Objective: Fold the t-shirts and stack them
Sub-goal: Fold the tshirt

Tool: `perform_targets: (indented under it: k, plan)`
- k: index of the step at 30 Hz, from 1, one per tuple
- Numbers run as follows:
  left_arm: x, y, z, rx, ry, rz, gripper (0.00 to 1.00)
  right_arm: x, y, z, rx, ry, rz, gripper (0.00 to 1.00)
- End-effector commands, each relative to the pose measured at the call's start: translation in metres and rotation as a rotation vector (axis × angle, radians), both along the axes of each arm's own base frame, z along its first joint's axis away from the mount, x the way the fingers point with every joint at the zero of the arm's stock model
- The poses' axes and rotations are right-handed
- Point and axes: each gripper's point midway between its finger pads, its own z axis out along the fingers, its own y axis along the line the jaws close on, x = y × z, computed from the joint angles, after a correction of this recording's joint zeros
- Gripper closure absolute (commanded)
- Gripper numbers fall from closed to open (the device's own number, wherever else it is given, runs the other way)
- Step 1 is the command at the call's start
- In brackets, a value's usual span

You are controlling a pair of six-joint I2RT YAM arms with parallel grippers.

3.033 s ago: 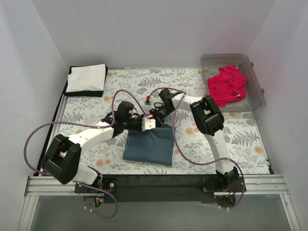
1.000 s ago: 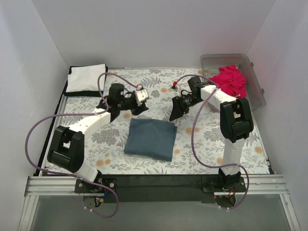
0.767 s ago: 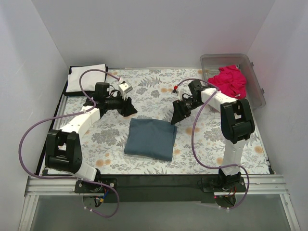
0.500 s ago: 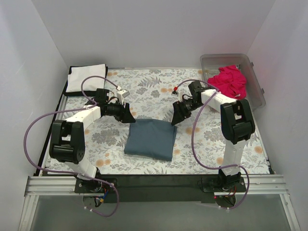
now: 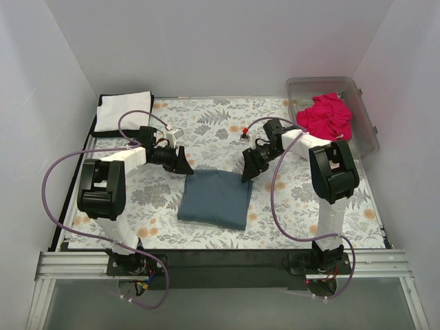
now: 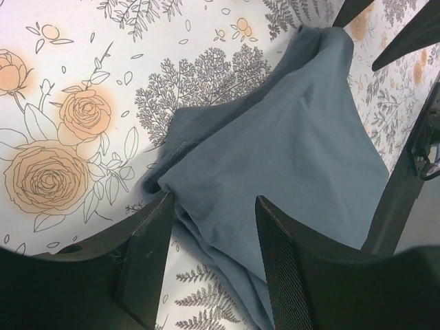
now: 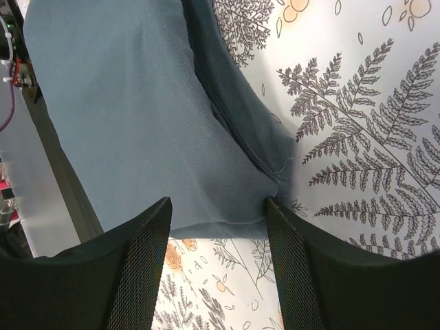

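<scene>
A dark slate-blue soft fabric t-shirt [image 5: 215, 199], folded into a rough rectangle, is lying flat on the floral-patterned cloth with grey ferns and orange flowers [image 5: 220, 124]. Its top face is being shown smooth, with layered folded edges and a stitched hem bunching at both far corners. At the shirt's far-left corner the left gripper [image 5: 184, 167] is being held low, its fingers spread wide apart. In the left wrist view, the corner's fabric is lying between the fingers, and nothing is being clamped. At the far-right corner the right gripper [image 5: 247, 172] is being held equally wide, the shirt's edge sitting between its fingers, ungripped. Well to the far left of the shirt, a white folded fabric t-shirt [image 5: 122, 111] is resting on a black folded one [image 5: 124, 133]. To the far right, a crumpled bright magenta-pink t-shirt [image 5: 324, 120] is being held in a clear plastic bin [image 5: 323, 81].
</scene>
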Motion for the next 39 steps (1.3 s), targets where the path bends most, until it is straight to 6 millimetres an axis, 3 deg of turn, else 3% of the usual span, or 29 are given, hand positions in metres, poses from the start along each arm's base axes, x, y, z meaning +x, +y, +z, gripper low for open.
perform_targets:
  k: [1, 14, 16, 20, 25, 29, 32, 39]
  plan:
    - [0.013, -0.001, 0.009, -0.014, -0.03, 0.022, 0.5, 0.0, 0.003, -0.003, 0.007, -0.007, 0.014, 0.37]
    - [0.02, 0.0, 0.001, -0.003, -0.014, 0.055, 0.52, -0.003, 0.001, 0.0, 0.003, -0.01, 0.008, 0.46]
    - [0.02, 0.0, -0.001, -0.006, -0.006, 0.056, 0.55, -0.002, 0.002, 0.004, 0.016, -0.015, 0.008, 0.54]
    - [0.024, -0.001, 0.004, -0.016, -0.019, 0.059, 0.75, -0.002, 0.003, 0.014, 0.025, -0.037, 0.008, 0.72]
    - [0.024, -0.001, 0.005, -0.013, -0.023, 0.06, 0.88, -0.002, 0.003, 0.022, 0.027, -0.048, 0.006, 0.99]
    - [0.03, 0.004, 0.004, 0.024, -0.038, 0.093, 1.0, 0.001, 0.001, 0.035, 0.012, -0.076, -0.001, 0.99]
    - [0.034, 0.007, 0.008, 0.037, -0.065, 0.117, 1.0, -0.001, -0.005, 0.035, -0.022, -0.086, -0.003, 0.99]
    - [0.047, 0.018, 0.015, 0.08, -0.136, 0.189, 1.0, 0.002, -0.024, 0.01, -0.127, -0.094, -0.008, 0.99]
